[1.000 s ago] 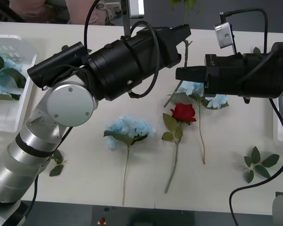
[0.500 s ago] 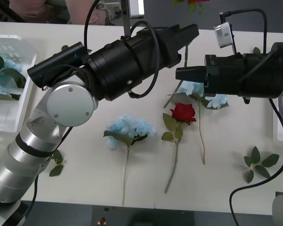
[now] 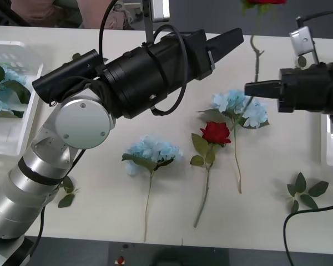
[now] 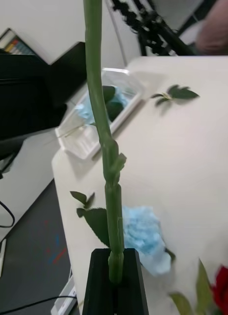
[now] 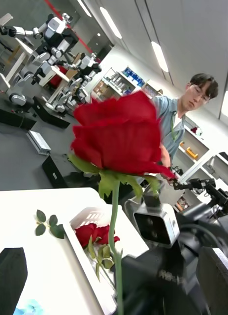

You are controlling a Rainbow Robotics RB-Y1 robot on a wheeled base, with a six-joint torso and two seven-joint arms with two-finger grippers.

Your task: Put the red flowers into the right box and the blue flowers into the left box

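On the counter [image 3: 100,221] nearest the robot, 2 blue flowers [image 3: 152,151] and 1 rose [image 3: 215,133] lay in the open. Above them, the right tool [image 3: 250,88], clenched on a red flower [image 3: 256,50], had swung rightward in the last second toward the right box [image 3: 328,144]. The left tool [image 3: 230,41] looked released. Nothing blocked the way.

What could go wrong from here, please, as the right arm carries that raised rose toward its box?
The right claw is shut on the red rose only partway along its long stem, so the stem could swing or slip out. The open left claw sits close beside that stem and might snag it. The right box already holds roses, so the bloom may catch on its rim.
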